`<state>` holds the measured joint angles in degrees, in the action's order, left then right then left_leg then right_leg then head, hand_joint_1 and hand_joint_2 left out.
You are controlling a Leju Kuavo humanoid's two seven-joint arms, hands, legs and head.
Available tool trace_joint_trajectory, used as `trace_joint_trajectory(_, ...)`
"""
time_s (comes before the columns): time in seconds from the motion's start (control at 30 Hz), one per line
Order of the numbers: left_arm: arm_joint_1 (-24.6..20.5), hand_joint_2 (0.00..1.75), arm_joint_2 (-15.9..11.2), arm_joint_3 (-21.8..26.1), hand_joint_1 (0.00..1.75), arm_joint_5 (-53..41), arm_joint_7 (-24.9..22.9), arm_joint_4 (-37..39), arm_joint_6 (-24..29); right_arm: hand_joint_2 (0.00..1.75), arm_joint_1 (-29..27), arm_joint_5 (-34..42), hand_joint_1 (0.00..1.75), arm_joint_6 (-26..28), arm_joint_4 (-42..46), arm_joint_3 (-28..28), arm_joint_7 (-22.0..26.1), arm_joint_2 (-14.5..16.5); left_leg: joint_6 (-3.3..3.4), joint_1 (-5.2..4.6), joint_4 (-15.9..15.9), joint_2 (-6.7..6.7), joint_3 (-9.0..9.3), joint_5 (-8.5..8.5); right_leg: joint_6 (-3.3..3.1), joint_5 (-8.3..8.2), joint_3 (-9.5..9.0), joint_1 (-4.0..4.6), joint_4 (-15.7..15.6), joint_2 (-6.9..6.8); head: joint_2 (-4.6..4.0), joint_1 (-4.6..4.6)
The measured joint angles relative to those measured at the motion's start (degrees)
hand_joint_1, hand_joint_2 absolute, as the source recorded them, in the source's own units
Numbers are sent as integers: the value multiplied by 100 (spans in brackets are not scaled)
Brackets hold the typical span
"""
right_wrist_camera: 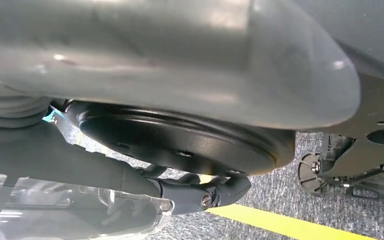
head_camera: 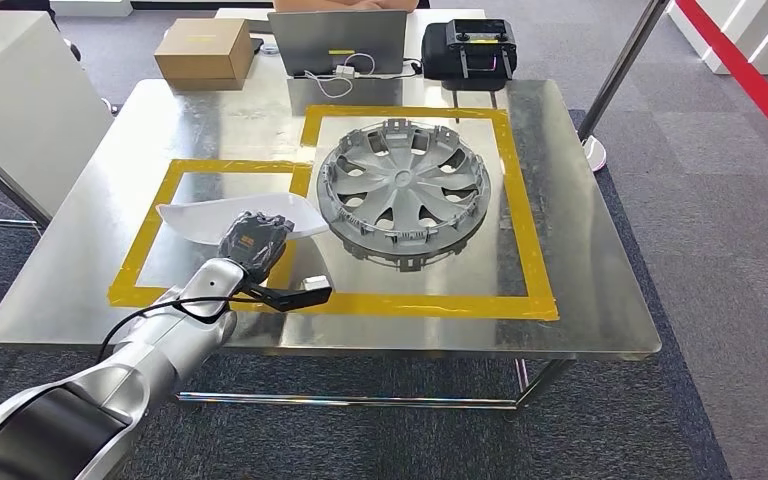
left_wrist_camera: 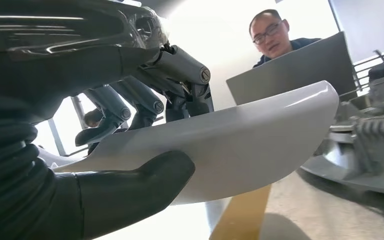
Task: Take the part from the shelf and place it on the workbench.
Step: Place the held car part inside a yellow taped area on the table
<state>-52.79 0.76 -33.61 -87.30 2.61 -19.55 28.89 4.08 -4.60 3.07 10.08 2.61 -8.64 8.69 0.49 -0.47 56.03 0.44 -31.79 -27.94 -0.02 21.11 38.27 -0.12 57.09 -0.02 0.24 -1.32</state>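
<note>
My left hand (head_camera: 252,240) grips the white curved part (head_camera: 195,218) above the left yellow-taped square (head_camera: 140,250) of the metal workbench (head_camera: 580,300). In the left wrist view the thumb (left_wrist_camera: 145,180) lies under the white part (left_wrist_camera: 260,135) and the darker fingers (left_wrist_camera: 180,75) press on its upper edge. The part looks close to the tabletop; whether it touches I cannot tell. My right hand (right_wrist_camera: 205,197) hangs low over grey carpet with nothing in it, its fingers loosely extended.
A grey hubcap (head_camera: 403,190) lies in the larger taped square, just right of the part. A laptop (head_camera: 337,42), a cardboard box (head_camera: 203,50) and a black case (head_camera: 467,48) stand along the far edge. A person (left_wrist_camera: 272,32) sits behind the laptop. A pole (head_camera: 620,70) rises at the right.
</note>
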Motion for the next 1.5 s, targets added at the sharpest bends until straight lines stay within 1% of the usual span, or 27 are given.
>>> trace_joint_trajectory(0.17,-21,175,-116,90,175,-25,-301,71,-153,0,0,-31,0,-25,0,8,-2,-2,-4,3,0,1,0,3,-5,-3,0,4,0,0,0,0)
trace_joint_trajectory(0.33,-19,175,-344,205,175,-57,-668,141,-262,0,0,-115,0,-74,0,10,-2,-8,-7,7,-1,4,-1,4,-8,-5,1,9,0,2,0,1)
trace_joint_trajectory(0.47,-11,175,-522,298,175,-42,-702,196,-309,0,0,-119,0,-77,0,10,-11,-12,-14,8,-1,3,-2,9,-12,-6,3,15,0,2,0,0)
trace_joint_trajectory(0.57,-5,175,-598,333,175,-49,-720,219,-307,0,1,-121,0,-77,0,10,-21,-12,-16,9,-1,-1,-4,10,-13,-6,3,15,0,0,0,1)
trace_joint_trajectory(0.7,-1,175,-646,376,175,-100,-798,247,-284,0,4,-151,0,-77,0,10,-44,-12,-16,10,-1,1,-5,10,-16,-8,3,15,0,1,0,1)
trace_joint_trajectory(0.97,8,175,-740,438,175,-113,-801,288,-244,0,7,-203,0,-80,0,10,-52,-12,-17,10,-1,-1,-4,11,-16,-8,3,17,0,1,0,0)
trace_joint_trajectory(1.07,16,175,-755,454,175,-178,-791,291,-10,0,9,-209,0,-81,0,10,-52,-12,-18,11,-1,0,-4,11,-16,-9,3,17,0,1,0,0)
trace_joint_trajectory(1.13,18,175,-765,450,87,-213,-816,291,206,0,10,-209,0,-84,0,10,-49,-12,-19,10,-1,0,-4,12,-17,-9,3,17,0,1,0,1)
trace_joint_trajectory(1.2,17,175,-769,437,0,-219,-846,292,306,0,10,-209,0,-89,0,12,-40,-12,-19,10,-1,0,-4,12,-17,-9,3,17,0,1,0,0)
trace_joint_trajectory(1.27,17,175,-770,411,0,-218,-855,292,318,0,10,-208,0,-92,0,14,-34,-12,-19,10,-1,0,-3,12,-17,-9,3,17,0,1,0,0)
trace_joint_trajectory(1.4,17,0,-769,366,0,-221,-850,290,366,0,9,-205,0,-109,0,22,-30,-12,-19,10,-1,0,-3,12,-17,-9,4,17,-1,1,0,1)
trace_joint_trajectory(1.5,16,0,-766,354,0,-229,-800,290,376,0,9,-203,0,-122,0,28,-31,-12,-19,10,-1,0,-3,12,-17,-9,4,17,-1,2,0,0)
